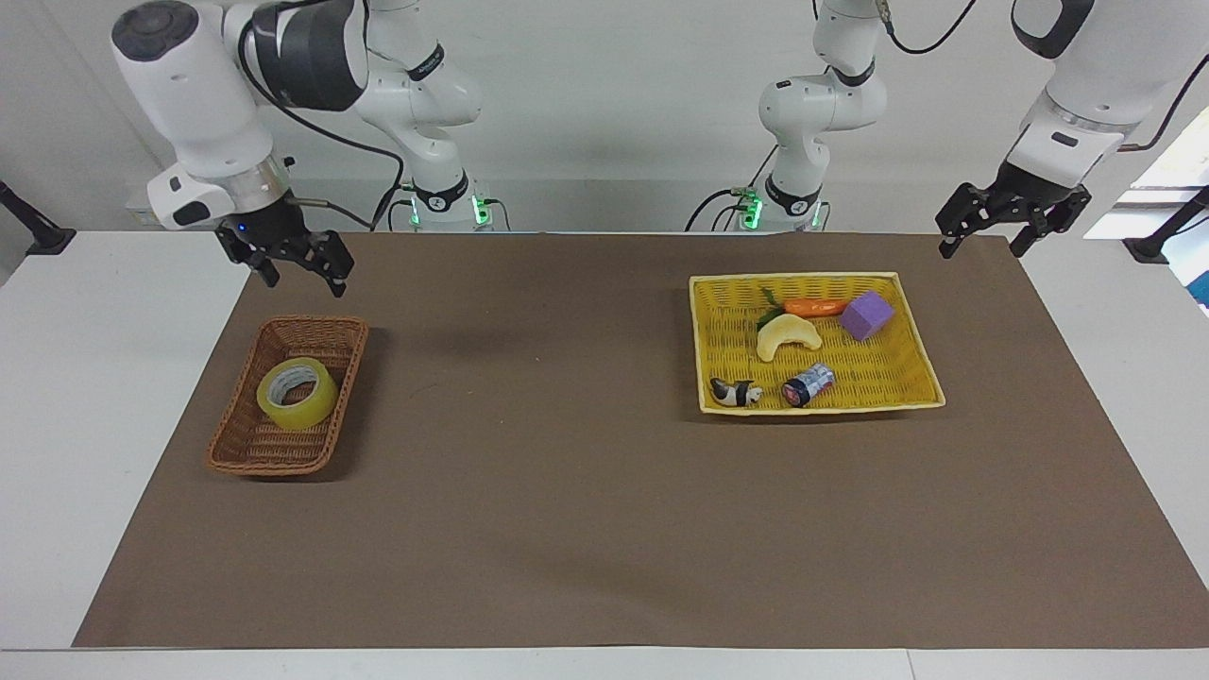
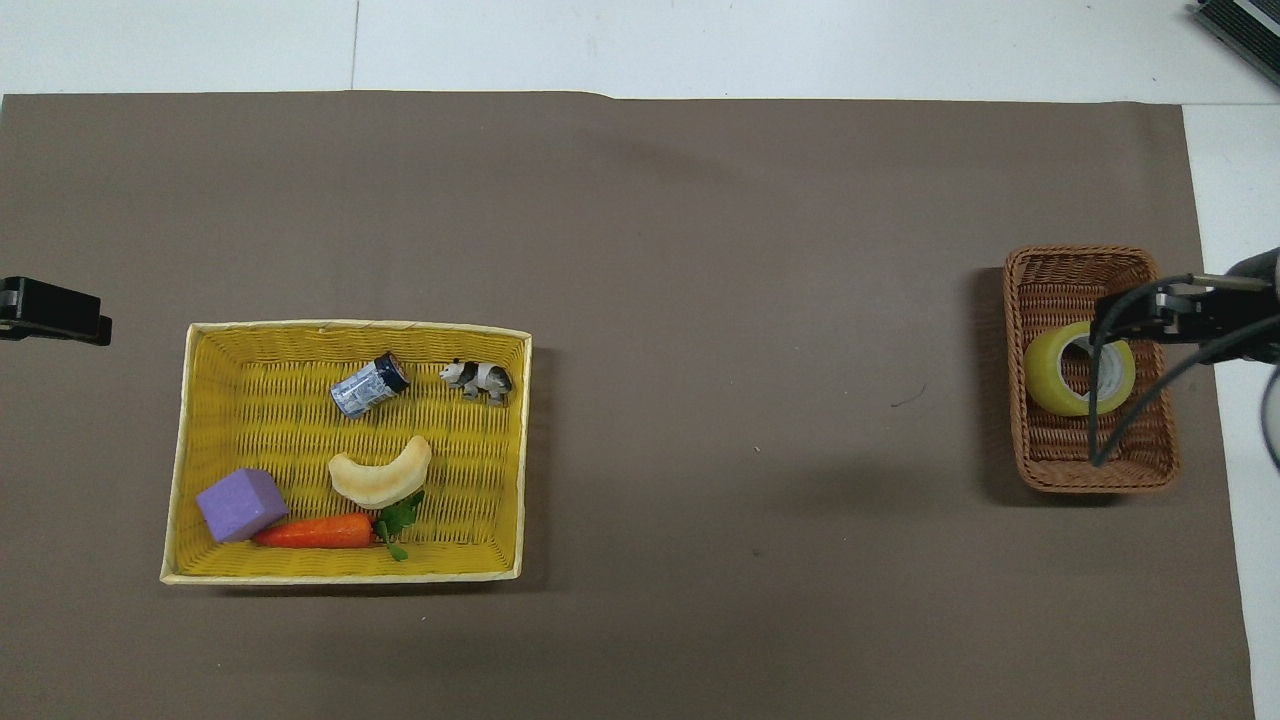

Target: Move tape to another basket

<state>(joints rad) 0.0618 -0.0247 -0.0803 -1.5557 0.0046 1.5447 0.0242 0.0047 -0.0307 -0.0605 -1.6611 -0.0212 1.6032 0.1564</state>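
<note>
The tape [image 1: 297, 394], a yellow roll with a pale core, lies in the brown wicker basket [image 1: 236, 463] at the right arm's end of the table. My right gripper [image 1: 300, 276] is open and empty, raised in the air high up by the middle of the basket's long side. In the overhead view the right gripper [image 2: 1130, 320] and its cable overlap the tape [image 2: 1040, 385] in the basket [image 2: 1080, 255]. My left gripper [image 1: 982, 250] is open and empty, waiting in the air at the left arm's end of the table; it also shows in the overhead view [image 2: 60, 312].
A flat yellow woven tray [image 1: 696, 340] toward the left arm's end holds a carrot [image 1: 814, 307], a purple block [image 1: 866, 314], a pale crescent toy [image 1: 786, 335], a small can [image 1: 808, 384] and a panda figure [image 1: 737, 392]. A brown mat [image 1: 567, 472] covers the table.
</note>
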